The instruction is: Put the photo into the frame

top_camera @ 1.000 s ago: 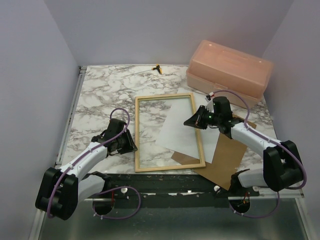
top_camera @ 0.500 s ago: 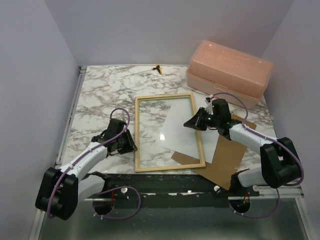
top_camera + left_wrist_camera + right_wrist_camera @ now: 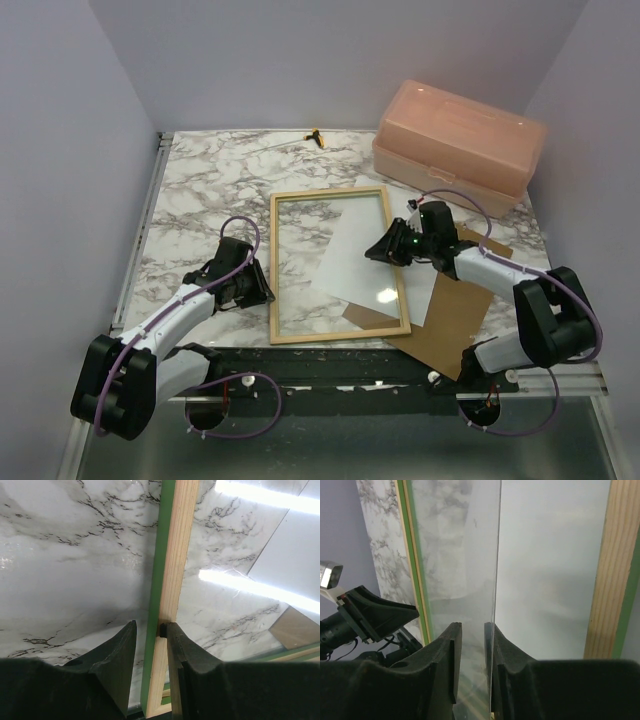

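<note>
Over the last 1 second the right gripper (image 3: 370, 251) has gone from clenched to parted. In the right wrist view a clear gap shows between its jaws, and a see-through pane's (image 3: 345, 262) thin edge runs down by the right-hand jaw. The wrist has also sunk a little toward 7 o'clock. The photo itself lies about where it did: white side up and skewed, its 9 o'clock part inside the frame (image 3: 273, 270). The rest crosses the frame's 3 o'clock rail and rests on the brown backing panel (image 3: 452, 325).

I read this as a release, perhaps before a fresh hold or a push. The sheet is not yet squared inside the rails, so the task is still well short of done.

The right arm reaches in from 4 o'clock with its forearm low over the backing panel. Its jaws point toward 9 o'clock, just above the sheet near the frame's 3 o'clock rail.

The left arm comes from 7 o'clock, unmoved, with the left gripper (image 3: 150, 625) straddling the frame's 9 o'clock rail near its lower end. The inner jaw touches the bare wood. Whether the outer jaw presses the green edge I cannot tell, so a firm hold is unsure. The frame lies flat at the middle of the desk (image 3: 210, 190).
</note>
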Motion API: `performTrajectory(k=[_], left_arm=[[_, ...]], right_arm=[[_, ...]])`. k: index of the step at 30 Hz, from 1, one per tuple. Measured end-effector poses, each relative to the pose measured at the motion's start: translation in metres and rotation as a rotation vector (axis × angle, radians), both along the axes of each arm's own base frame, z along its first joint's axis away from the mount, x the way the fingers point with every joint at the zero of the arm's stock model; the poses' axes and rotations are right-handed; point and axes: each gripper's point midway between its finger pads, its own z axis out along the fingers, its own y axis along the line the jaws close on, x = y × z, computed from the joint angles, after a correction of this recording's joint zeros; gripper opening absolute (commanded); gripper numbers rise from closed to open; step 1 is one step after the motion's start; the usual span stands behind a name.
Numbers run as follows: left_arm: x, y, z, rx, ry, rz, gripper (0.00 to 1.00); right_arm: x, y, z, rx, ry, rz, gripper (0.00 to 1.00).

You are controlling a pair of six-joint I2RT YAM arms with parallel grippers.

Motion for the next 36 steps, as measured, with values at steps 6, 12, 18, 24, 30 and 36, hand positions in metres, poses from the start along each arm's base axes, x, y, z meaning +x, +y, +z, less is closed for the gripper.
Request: performTrajectory(k=[6,12,18,24,30,36], left_arm=[[0.000,0.000,0.000,0.000,0.000,0.000,0.31],[0.000,0.000,0.000,0.000,0.000,0.000,0.31],[0.000,0.000,0.000,-0.001,0.001,-0.001,0.31],[0.000,0.000,0.000,-0.001,0.000,-0.001,0.31],[0.000,0.000,0.000,-0.002,0.001,-0.001,0.31],[0.000,0.000,0.000,-0.002,0.000,-0.001,0.31]], right_arm=[[-0.004,0.001,-0.012,-0.024,0.025,0.019,0.52],[-0.006,0.005,-0.015,-0.060,0.021,0.040,0.64],[-0.005,0.007,-0.016,-0.115,0.009,0.052,0.70],[-0.006,0.004,-0.024,-0.175,0.018,0.045,0.76],[-0.006,-0.004,-0.031,-0.231,0.021,0.023,0.80],[-0.006,-0.007,-0.035,-0.262,0.021,0.010,0.81]])
